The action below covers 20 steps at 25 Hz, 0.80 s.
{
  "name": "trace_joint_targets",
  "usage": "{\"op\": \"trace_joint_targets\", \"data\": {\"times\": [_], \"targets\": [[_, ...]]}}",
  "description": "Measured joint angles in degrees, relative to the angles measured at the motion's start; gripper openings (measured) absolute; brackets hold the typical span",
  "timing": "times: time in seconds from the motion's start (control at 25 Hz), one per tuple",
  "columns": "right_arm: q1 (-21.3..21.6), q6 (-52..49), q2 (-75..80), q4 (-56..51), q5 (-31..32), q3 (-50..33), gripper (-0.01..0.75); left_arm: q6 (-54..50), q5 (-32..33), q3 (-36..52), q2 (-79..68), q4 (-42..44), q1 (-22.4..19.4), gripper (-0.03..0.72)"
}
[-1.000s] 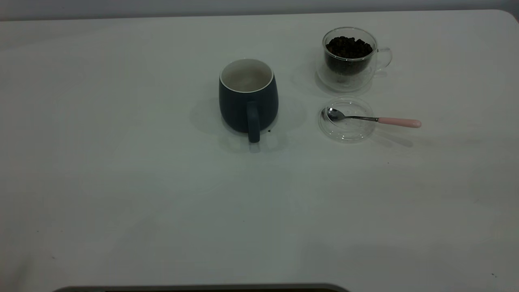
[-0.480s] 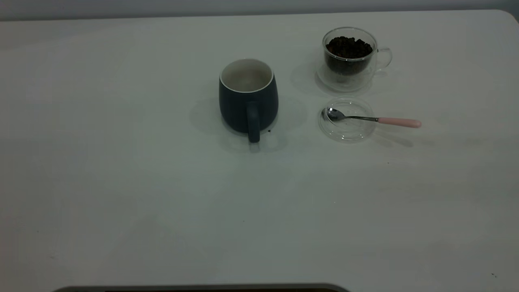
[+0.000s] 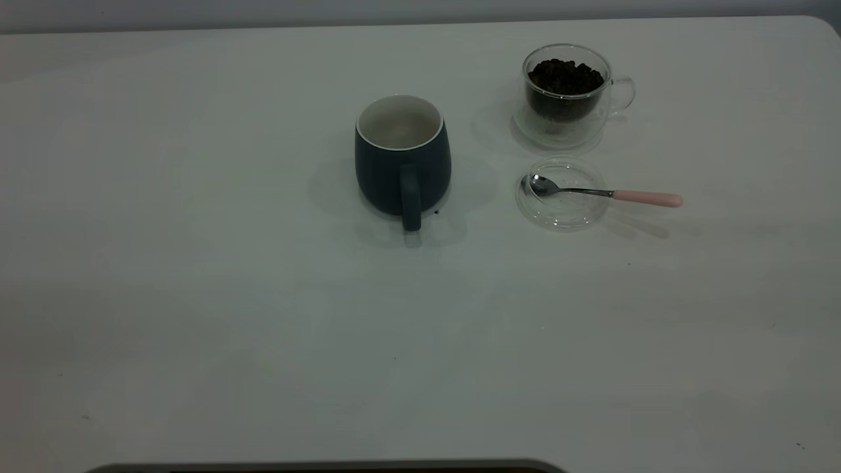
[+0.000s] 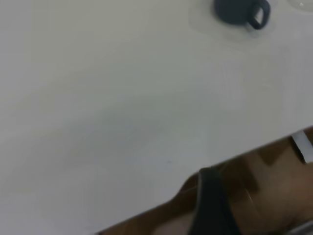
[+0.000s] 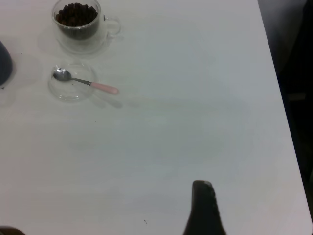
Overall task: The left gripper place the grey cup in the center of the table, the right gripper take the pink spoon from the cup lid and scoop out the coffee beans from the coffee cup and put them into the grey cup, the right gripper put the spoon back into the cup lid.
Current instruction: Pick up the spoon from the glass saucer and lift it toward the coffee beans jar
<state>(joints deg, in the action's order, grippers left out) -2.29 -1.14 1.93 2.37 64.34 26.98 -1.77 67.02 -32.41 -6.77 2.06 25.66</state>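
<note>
The grey cup stands upright near the middle of the table, handle toward the near edge; it also shows in the left wrist view. The coffee cup with coffee beans stands at the far right. In front of it the cup lid holds the pink spoon, bowl in the lid, handle pointing right. Neither gripper shows in the exterior view. My left gripper hangs over the table's edge, far from the grey cup. My right gripper is far from the spoon; one fingertip shows alone.
The table's right edge runs beside my right gripper, with dark floor beyond. A dark band lies at the near edge in the exterior view. A few tiny dark specks dot the tabletop.
Nothing on the table has moved. Only faint shadows on the tabletop shift slightly.
</note>
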Motion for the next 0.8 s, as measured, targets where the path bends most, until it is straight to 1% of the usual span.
{"op": "trace_joint_targets", "data": {"times": [0.16,0.24,0.48,0.8], "targets": [[0.0,0.0,0.0,0.0,0.0,0.0,0.591,6.3,-0.3,1.1,0.0,-4.1,0.0,0.565],[0.0,0.0,0.0,0.0,0.0,0.0,0.591,7.7,-0.3,1.5,0.0,-5.4,0.0,0.565],[0.0,0.0,0.0,0.0,0.0,0.0,0.591,8.0,-1.3,4.2,0.0,-6.2,0.0,0.565],[0.0,0.0,0.0,0.0,0.0,0.0,0.591,8.0,-1.8,4.5,0.0,-6.2,0.0,0.565]]}}
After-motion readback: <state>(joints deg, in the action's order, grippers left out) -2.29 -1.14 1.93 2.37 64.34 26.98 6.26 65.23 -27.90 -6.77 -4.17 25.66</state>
